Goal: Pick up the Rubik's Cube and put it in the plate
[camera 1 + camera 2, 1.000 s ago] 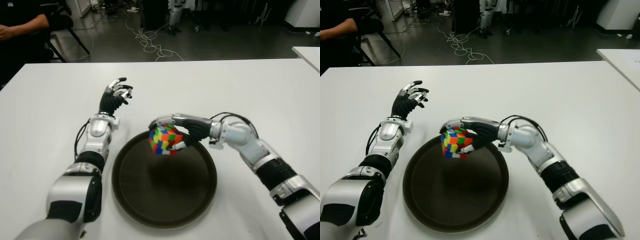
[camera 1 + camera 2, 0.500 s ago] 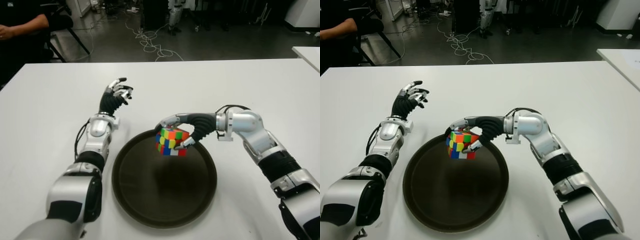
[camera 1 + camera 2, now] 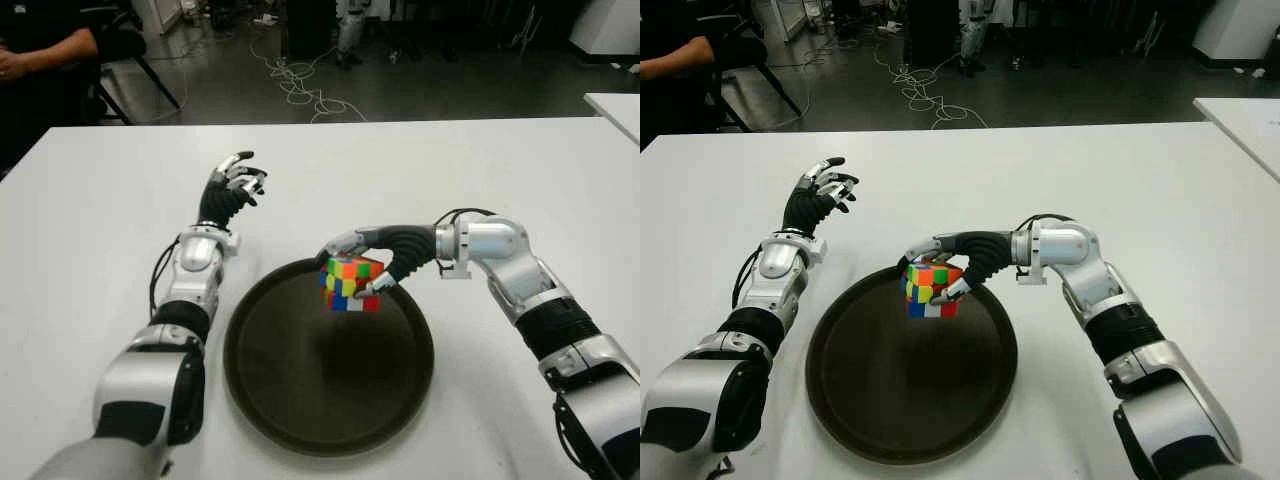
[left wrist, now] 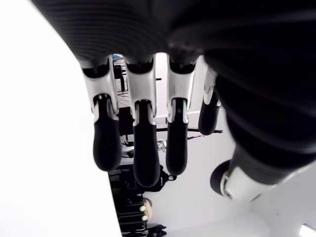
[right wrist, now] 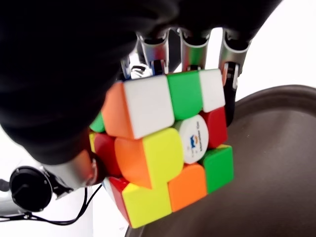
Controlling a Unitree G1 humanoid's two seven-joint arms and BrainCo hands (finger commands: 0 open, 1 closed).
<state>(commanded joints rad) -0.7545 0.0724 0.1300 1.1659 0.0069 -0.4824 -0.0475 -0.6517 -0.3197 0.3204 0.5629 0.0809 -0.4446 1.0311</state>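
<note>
Shifted rightward since a second ago, right hand (image 3: 362,262) grips cube (image 3: 348,283) over plate (image 3: 300,400) at 12 o'clock. Lower toward centre before releasing. Left hand (image 3: 232,186), relaxed, shows at 10.

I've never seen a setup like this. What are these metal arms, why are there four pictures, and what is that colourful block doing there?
It is a humanoid robot with two arms ending in fingered hands. Two pictures come from cameras in its head, looking down at a white table; the other two come from cameras on its wrists, looking at each hand close up. On the table lies a dark round plate. The right hand grips a Rubik's Cube above the plate's far edge. The left hand shows beyond the plate, to its left, fingers loose, holding nothing.
</note>
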